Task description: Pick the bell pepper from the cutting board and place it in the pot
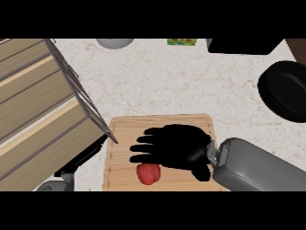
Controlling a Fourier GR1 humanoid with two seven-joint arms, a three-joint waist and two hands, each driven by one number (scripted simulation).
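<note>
Reach step, by the look of it: right hand (175, 148) hovers over the cutting board (125, 130), fingers spread and relaxed, pointing left, holding nothing. Bell pepper (148, 174) lies at the board's near end, just near of the palm; touching or not, can't tell. Pot (294, 92) sits well apart, far right on the counter. Next move, prob.: hand comes nearer & lower, closes round the pepper, then lifts and carries it right to the pot. Left hand (82, 162) is only a dark shape near-left by the rack (82, 96); state unclear.
</note>
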